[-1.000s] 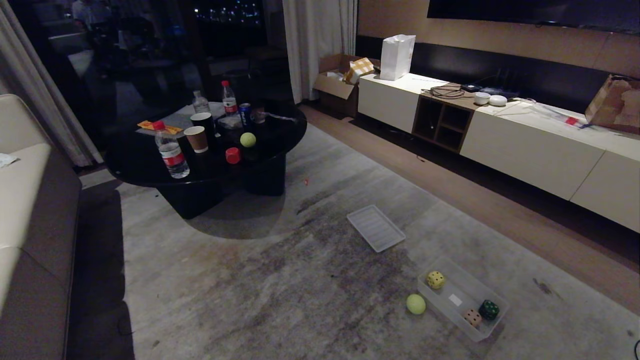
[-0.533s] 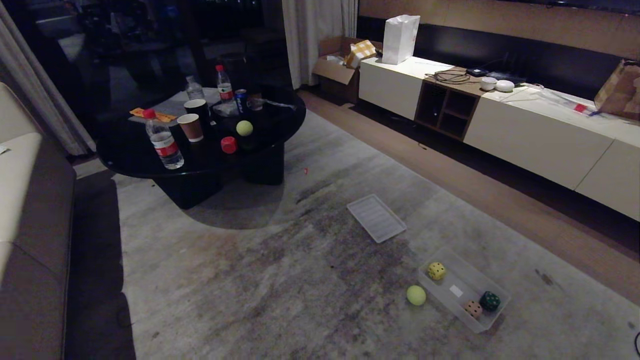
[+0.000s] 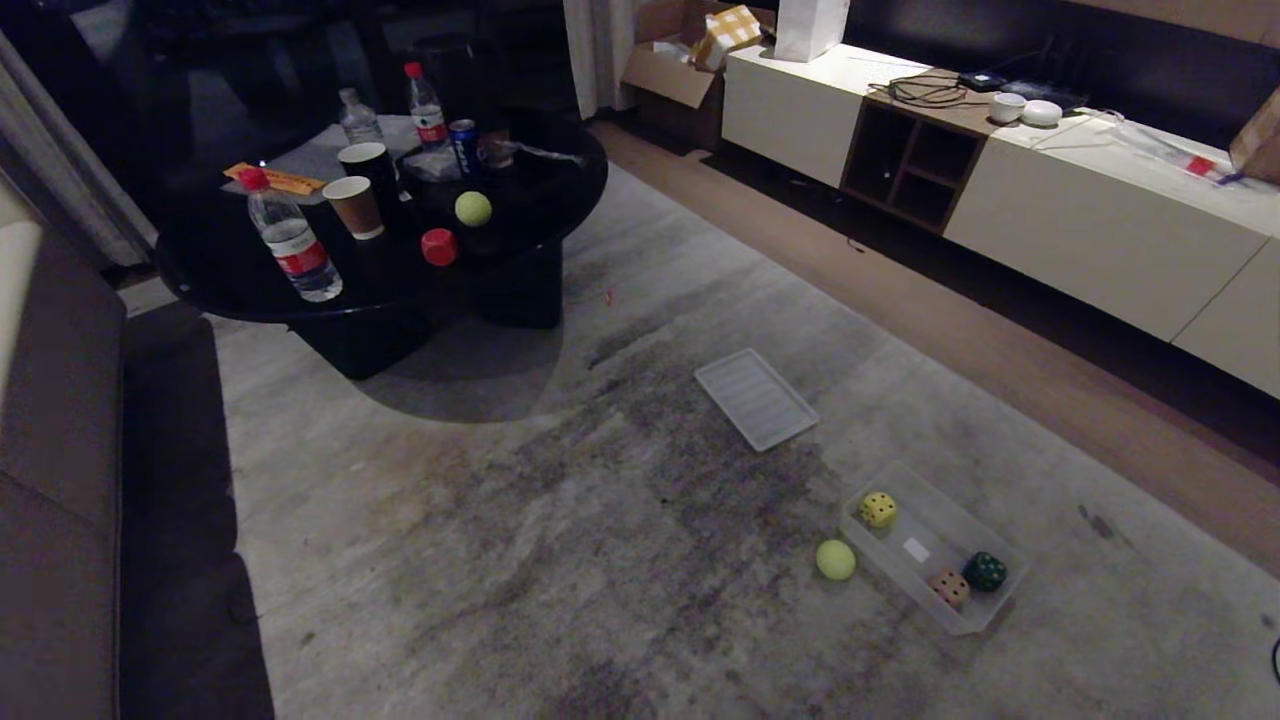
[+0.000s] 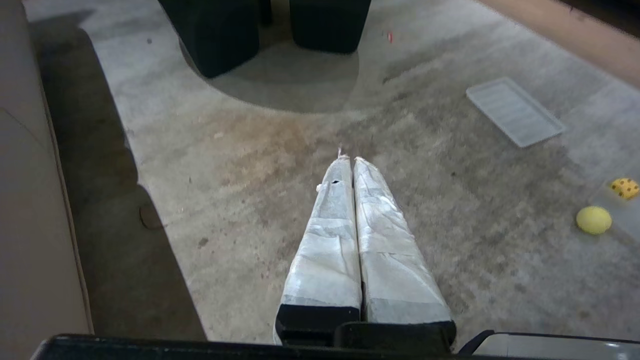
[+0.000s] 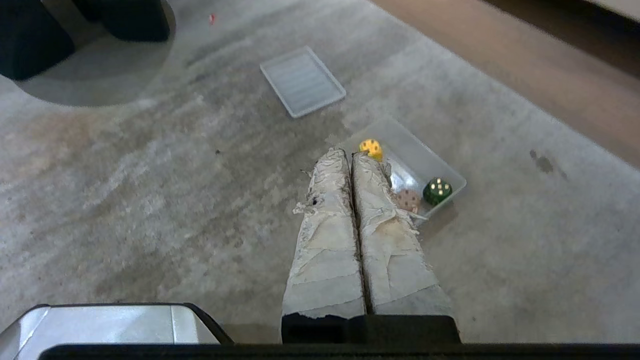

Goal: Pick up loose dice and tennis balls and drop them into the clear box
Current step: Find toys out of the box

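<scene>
The clear box (image 3: pixel 940 520) lies on the rug at the lower right, holding a yellow die (image 3: pixel 878 509), a dark green die (image 3: pixel 985 571) and a pinkish-brown die (image 3: pixel 949 588). One tennis ball (image 3: pixel 835 559) rests on the rug against the box's left side. Another tennis ball (image 3: pixel 473 208) and a red die (image 3: pixel 438 246) sit on the black table (image 3: pixel 230 290). My left gripper (image 4: pixel 348 159) hangs shut and empty over bare rug. My right gripper (image 5: pixel 348 152) is also shut and empty, above the rug just short of the clear box (image 5: pixel 425 155). Neither arm shows in the head view.
A flat ribbed translucent panel (image 3: pixel 756 398) lies on the rug between table and box. Water bottles (image 3: pixel 285 240), paper cups (image 3: pixel 357 205) and a can stand on the table. A sofa (image 3: pixel 60 450) runs along the left, a low white cabinet (image 3: pixel 1080 230) along the right wall.
The whole head view has shifted: the camera has tipped further down, so table, panel and box sit higher in the picture. None of the things themselves has moved.
</scene>
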Available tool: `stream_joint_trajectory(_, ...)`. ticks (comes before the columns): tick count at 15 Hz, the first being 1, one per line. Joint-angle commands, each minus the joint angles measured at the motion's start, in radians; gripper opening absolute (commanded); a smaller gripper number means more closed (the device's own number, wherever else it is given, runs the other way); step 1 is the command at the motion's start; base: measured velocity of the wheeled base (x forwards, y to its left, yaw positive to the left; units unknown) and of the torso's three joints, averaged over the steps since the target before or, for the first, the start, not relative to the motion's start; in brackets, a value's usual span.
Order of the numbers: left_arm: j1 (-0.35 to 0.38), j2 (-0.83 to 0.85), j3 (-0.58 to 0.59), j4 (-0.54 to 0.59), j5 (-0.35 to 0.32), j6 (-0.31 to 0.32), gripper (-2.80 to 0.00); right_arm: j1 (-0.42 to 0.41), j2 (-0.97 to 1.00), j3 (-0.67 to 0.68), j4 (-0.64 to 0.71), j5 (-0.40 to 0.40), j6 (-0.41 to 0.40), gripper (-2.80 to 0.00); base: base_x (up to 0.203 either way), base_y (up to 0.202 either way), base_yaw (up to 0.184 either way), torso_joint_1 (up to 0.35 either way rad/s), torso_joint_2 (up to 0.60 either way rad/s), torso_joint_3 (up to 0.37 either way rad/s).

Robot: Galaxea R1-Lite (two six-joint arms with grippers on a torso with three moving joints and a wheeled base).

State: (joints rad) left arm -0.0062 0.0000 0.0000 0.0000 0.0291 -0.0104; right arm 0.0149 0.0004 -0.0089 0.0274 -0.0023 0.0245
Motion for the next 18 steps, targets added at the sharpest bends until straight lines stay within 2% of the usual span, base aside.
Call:
stream_joint_trajectory(1, 0.000, 0.002, 0.002, 0.000, 0.001, 0.000, -2.80, 0.000, 0.001, 0.000, 0.000, 0.001, 0.000, -2.80, 0.000, 0.000, 0.000, -0.001, 0.00, -0.198)
stream_joint_trajectory(18, 0.000, 0.002, 0.002, 0.000, 0.000, -0.002, -2.80, 0.000, 0.001, 0.001, 0.000, -0.001, 0.002, -2.80, 0.000, 0.000, 0.000, 0.002, 0.00, -0.198)
